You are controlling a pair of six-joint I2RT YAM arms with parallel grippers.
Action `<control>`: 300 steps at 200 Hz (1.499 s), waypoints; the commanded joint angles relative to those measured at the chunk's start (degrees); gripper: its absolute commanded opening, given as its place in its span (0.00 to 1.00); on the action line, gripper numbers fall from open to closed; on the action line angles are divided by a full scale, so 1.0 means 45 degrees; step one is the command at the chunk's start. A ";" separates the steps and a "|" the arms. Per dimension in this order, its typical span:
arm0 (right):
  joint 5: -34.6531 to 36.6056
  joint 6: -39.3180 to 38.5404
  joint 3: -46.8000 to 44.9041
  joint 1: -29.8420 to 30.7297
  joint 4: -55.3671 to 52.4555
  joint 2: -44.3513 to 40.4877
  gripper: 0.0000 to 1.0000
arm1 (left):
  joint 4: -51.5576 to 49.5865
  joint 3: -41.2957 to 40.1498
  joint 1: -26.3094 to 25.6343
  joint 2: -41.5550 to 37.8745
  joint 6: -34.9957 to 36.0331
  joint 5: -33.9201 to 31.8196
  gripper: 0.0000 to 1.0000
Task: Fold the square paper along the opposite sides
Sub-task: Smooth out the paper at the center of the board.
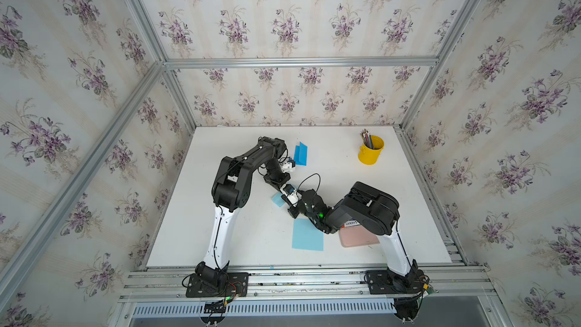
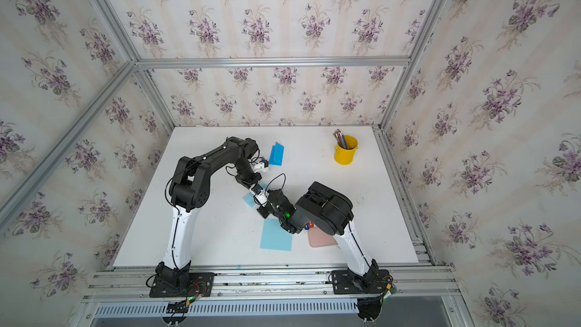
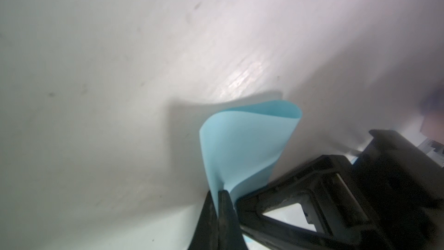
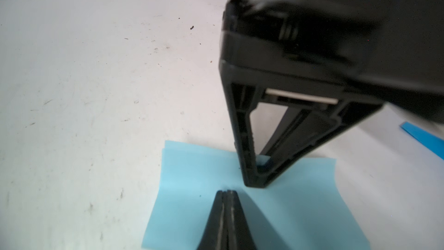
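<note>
A light blue square paper (image 1: 277, 199) (image 2: 250, 199) lies doubled over at the table's middle, in both top views. My left gripper (image 3: 219, 192) is shut on one edge of it, and that sheet (image 3: 242, 145) curls up in a loop above the jaws. In the right wrist view the paper (image 4: 192, 188) shows two layers, their edges slightly offset. My right gripper (image 4: 227, 191) is shut with its tips pressed onto the top layer, holding nothing. The left gripper's fingers (image 4: 254, 179) stand on the paper just beyond it. The two grippers (image 1: 282, 191) (image 1: 287, 204) meet over the sheet.
A second light blue square (image 1: 307, 234) lies flat near the front, beside a pink flat object (image 1: 358, 238) partly under the right arm. A darker blue folded paper (image 1: 301, 154) stands at the back. A yellow cup of pencils (image 1: 371, 150) is at the back right.
</note>
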 commanded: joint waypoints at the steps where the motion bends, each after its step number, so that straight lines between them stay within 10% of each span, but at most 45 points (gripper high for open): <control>1: -0.0140 -0.0177 -0.0103 0.0103 -0.0576 0.0125 0.00 | 0.0925 -0.0038 0.0104 0.0365 -0.0161 -0.2123 0.00; 165: -0.1018 -0.0492 0.0072 0.0746 -0.0619 0.0176 0.00 | 0.0944 0.0116 0.0547 0.0475 -0.0979 -0.2286 0.00; 220: 0.1350 -0.0363 -0.2005 0.0206 0.2173 -0.3089 0.00 | 0.2268 -0.2215 0.1118 -0.1183 -0.2798 -0.0751 0.00; 300: 0.1673 0.1283 -0.0811 -0.0303 0.1497 -0.1388 0.00 | 0.3107 -0.2983 0.1095 -0.1722 -0.3582 0.1187 0.00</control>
